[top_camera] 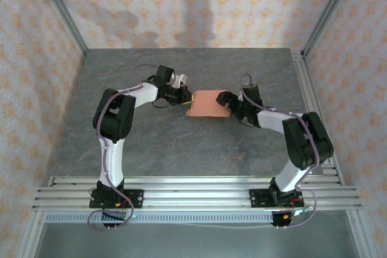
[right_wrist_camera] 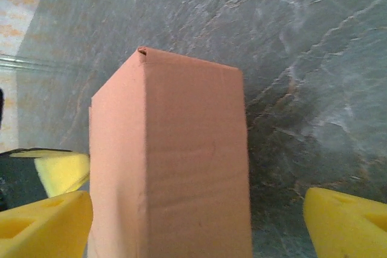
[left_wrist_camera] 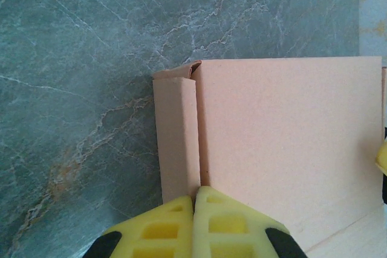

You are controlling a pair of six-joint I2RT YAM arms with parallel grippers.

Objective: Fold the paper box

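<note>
The left gripper (left_wrist_camera: pixel 195 202) is clamped tight on one edge of the pink paper box (left_wrist_camera: pixel 284 143); the right gripper (right_wrist_camera: pixel 196 216) straddles the other end, spread wide.

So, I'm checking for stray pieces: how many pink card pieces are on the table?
1. The paper box sits in the middle of the table, between the left pincer and the right pincer. Anything lying beneath it would be hidden.

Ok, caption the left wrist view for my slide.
Left gripper shut on the paper box edge, above a grey marbled table.
</note>
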